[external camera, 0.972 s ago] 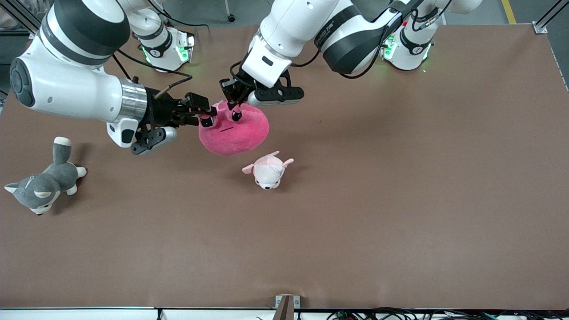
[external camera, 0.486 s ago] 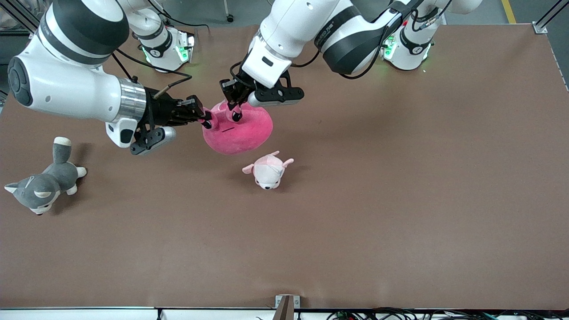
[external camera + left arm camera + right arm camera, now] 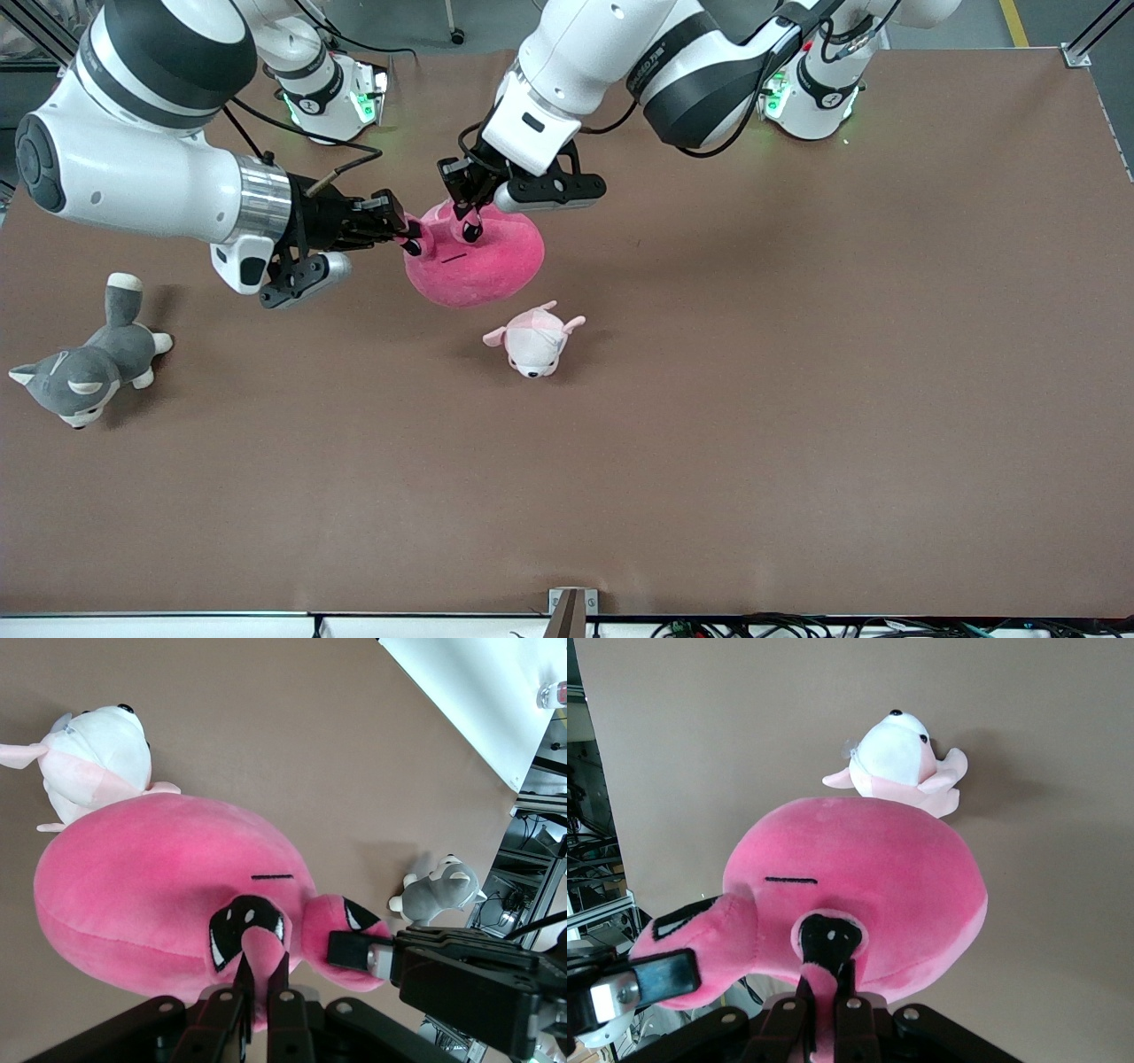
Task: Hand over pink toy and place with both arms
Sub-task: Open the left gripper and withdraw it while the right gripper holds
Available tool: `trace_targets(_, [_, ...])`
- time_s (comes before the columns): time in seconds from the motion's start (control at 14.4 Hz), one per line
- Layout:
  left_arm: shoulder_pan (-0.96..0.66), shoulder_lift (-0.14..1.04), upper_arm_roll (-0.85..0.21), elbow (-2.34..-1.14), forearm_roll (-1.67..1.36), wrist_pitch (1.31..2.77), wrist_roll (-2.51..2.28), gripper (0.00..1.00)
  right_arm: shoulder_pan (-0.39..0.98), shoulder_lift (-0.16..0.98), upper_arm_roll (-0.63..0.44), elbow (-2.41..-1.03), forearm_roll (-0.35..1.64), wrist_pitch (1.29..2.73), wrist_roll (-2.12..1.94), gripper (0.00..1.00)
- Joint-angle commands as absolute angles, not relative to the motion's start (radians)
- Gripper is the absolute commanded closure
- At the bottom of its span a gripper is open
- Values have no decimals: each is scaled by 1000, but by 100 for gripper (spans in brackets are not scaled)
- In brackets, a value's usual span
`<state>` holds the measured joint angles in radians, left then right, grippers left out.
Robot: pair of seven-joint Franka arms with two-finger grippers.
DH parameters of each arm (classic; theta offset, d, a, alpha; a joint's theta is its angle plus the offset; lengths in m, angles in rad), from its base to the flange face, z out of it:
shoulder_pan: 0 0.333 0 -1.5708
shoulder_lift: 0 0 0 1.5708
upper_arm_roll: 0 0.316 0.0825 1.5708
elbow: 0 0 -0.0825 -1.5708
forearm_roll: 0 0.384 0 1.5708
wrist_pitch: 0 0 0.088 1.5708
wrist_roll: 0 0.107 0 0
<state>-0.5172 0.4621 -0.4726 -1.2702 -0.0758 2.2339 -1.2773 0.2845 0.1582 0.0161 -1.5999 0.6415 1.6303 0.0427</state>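
The pink toy (image 3: 474,261) hangs above the bench (image 3: 797,399), held up between both arms, over the spot just beside the small pale plush (image 3: 534,339). The left claw (image 3: 467,217) is pinched tight on a fold of fabric by one eye; the right claw (image 3: 409,237) is clamped on an ear flap beside the other eye. The toy looks light, soft and squashy, so it sags from thin pinches. A deeper bite into the body would likely hold more securely.

brown table (image 3: 797,399), grey-and-white plush dog (image 3: 84,368), pale pink-and-white plush (image 3: 534,341)
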Motion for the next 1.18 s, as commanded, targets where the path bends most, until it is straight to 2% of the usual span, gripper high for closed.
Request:
trace_targets(0.0, [-522, 469, -476, -1246, -84, 2240, -1284, 100, 284, 149, 6, -1592, 649, 1586, 55, 99])
trace_targets(0.07, [-522, 468, -476, -1246, -84, 2238, -1285, 100, 279, 146, 3, -1592, 649, 1574, 54, 99])
trace_targets(0.14, [-522, 468, -476, -1246, -84, 2238, -1287, 95, 272, 144, 2, -1592, 647, 1560, 51, 99])
trace_targets(0.21, [-520, 465, -474, -1247, -84, 2238, -1287, 68, 258, 143, 2, -1592, 647, 1546, 45, 100])
trace_targets(0.28, [-519, 462, -469, -1249, -81, 2238, -1281, 2, 247, 141, 2, -1592, 647, 1534, 43, 100])
trace_targets(0.56, [-503, 439, -465, -1252, -68, 2212, -1279, 0, 238, 135, 3, -1591, 649, 1522, 41, 100])
trace_targets(0.9, [-375, 405, -448, -1253, 53, 2019, -1195, 0, 151, 141, 0, -1591, 626, 1525, -29, 100])
trace_targets(1.11, [-263, 385, -448, -1258, 74, 1883, -1071, 0, 66, 147, 0, -1586, 517, 1535, -118, 100])
